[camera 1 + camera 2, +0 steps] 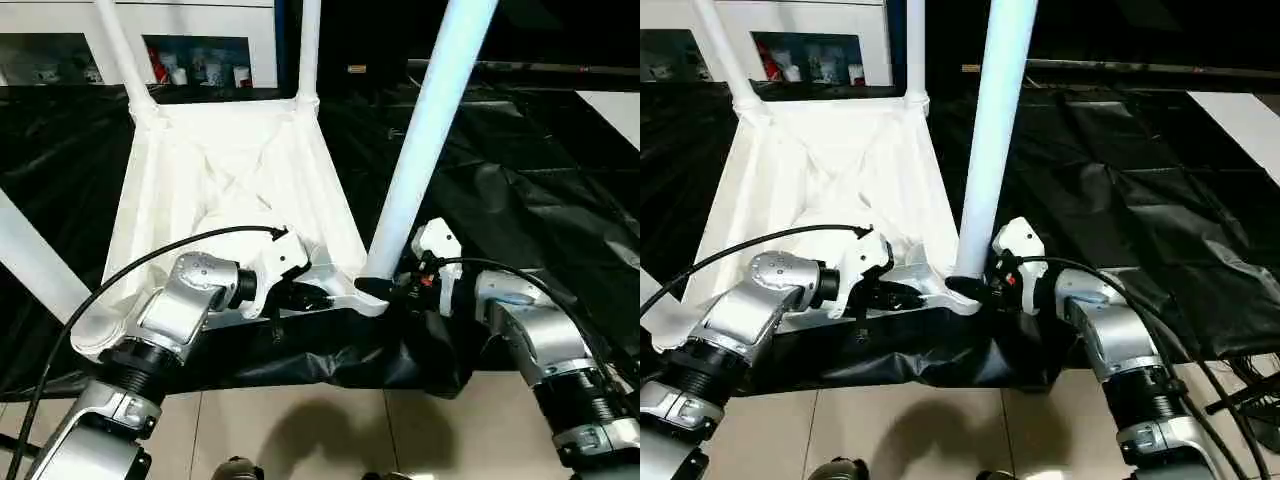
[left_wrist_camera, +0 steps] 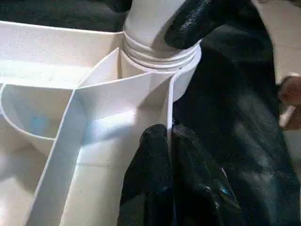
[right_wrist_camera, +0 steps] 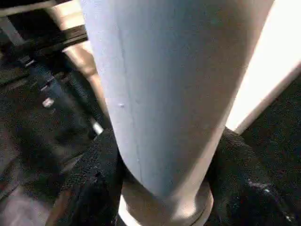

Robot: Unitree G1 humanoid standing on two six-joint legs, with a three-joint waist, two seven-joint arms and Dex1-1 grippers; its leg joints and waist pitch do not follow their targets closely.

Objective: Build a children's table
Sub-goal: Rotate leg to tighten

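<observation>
Left jaws [image 2: 168,155] pinch tabletop [image 1: 200,190] rim; right jaws [image 3: 162,174] clasp upright leg [image 1: 425,140]

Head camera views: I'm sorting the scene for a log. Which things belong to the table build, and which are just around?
Job:
- tabletop, upside down
- near-right leg, in its corner socket
- two far legs
- left gripper, on the tabletop's rim
- right gripper, around the near-right leg

Around:
- black sheet
- white cabinet

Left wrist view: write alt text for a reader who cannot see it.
The left pincer is shut on the tabletop's thin white rim beside a corner socket. A white leg stands in that socket, a black finger of the right pincer against it.
</observation>
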